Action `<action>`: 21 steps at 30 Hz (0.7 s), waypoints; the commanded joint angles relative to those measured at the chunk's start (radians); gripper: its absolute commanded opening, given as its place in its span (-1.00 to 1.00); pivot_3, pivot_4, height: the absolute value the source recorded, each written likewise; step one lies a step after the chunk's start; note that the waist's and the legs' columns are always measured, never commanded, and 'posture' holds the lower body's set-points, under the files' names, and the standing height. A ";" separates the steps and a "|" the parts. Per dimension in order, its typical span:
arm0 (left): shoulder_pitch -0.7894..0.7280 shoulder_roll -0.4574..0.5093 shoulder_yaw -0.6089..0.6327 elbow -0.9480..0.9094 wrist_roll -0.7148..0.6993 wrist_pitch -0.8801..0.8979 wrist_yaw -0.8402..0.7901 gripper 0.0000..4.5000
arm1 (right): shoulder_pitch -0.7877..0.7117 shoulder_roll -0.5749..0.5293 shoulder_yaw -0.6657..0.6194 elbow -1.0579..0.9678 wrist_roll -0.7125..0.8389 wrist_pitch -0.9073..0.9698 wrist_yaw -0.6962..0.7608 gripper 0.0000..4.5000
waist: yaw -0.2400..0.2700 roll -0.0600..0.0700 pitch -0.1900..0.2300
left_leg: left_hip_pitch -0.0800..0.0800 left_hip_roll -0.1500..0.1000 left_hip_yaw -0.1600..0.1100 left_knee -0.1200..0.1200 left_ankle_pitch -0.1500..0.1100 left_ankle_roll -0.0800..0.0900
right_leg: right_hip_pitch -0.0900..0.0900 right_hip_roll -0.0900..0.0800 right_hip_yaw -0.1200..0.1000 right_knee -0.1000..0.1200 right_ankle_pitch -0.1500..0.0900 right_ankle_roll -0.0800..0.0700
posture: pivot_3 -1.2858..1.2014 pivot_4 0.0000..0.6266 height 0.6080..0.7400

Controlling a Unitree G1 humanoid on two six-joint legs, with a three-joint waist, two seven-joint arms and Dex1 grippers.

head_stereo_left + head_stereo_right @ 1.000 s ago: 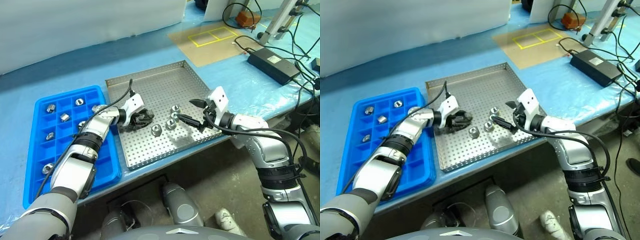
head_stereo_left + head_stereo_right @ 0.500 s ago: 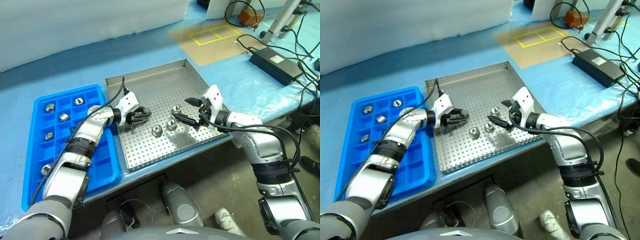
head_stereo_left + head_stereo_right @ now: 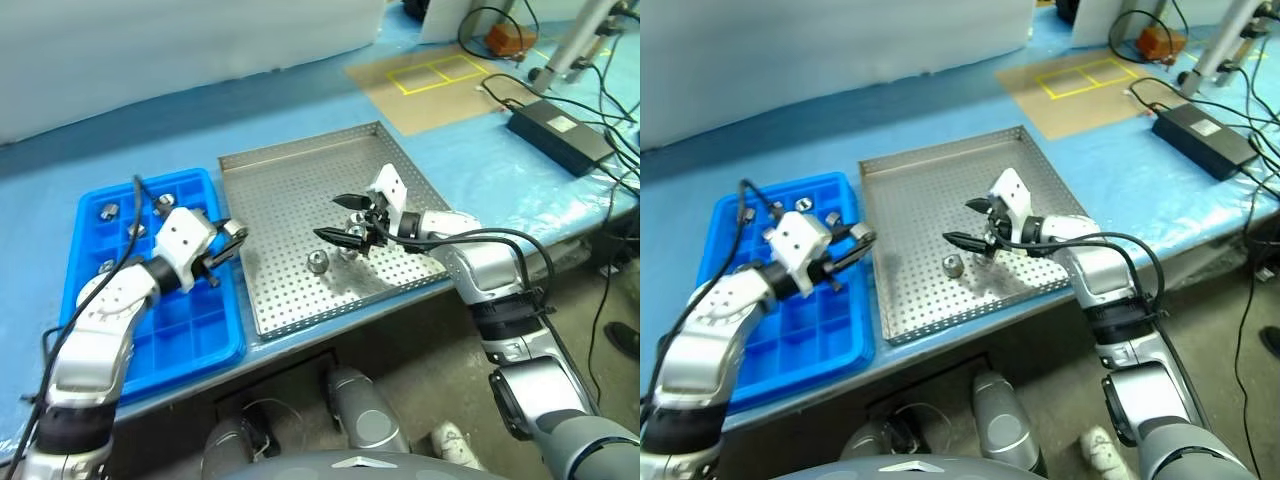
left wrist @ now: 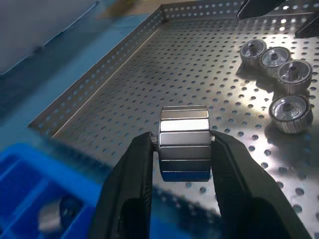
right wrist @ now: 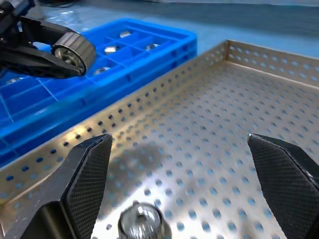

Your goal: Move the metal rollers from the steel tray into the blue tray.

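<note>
Left hand (image 4: pixel 183 149): level over blue tray (image 3: pixel 80 330), pinching one roller (image 4: pixel 184 143). Right hand (image 3: pixel 342 218): spread above steel tray (image 3: pixel 290 180); rollers (image 4: pixel 276 77) lay beneath. Left wrist view showed four loose.

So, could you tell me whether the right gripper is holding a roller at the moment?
No, the right gripper is open and holds nothing, above a loose roller on the steel tray.

Four small shiny silver metal rollers (image 4: pixel 275 69) are lying in one perforated square steel tray (image 3: pixel 290 180), beside one bright blue compartmented plastic tray (image 3: pixel 200 340).
</note>
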 commanded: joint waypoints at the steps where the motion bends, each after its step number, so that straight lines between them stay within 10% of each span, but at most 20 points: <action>1: 0.021 -0.043 0.102 -0.106 0.023 0.053 0.157 -0.41 | -0.069 0.055 0.058 0.039 -0.010 -0.065 0.081 1.00 | 0.036 0.000 0.000 | 0.001 0.000 0.000 0.000 0.000 -0.001 | 0.000 0.000 0.000 0.001 0.000 0.000 | -0.26 -0.52 1.00; 13: 0.281 -0.175 0.127 -0.213 0.062 0.024 0.336 -0.41 | -0.157 0.093 0.062 0.122 -0.012 -0.085 0.200 1.00 | 0.254 0.001 0.001 | 0.003 0.001 0.003 -0.001 0.003 -0.006 | -0.006 0.000 0.006 0.011 -0.001 -0.003 | -0.17 -0.52 1.00; 21: 0.131 -0.148 0.114 -0.027 0.056 -0.061 0.353 -0.41 | -0.170 0.110 0.061 0.126 -0.011 -0.070 0.226 1.00 | 0.330 0.001 0.001 | 0.014 0.001 0.005 -0.007 0.007 -0.013 | -0.002 0.002 0.012 0.014 -0.004 0.002 | -0.17 -0.52 1.00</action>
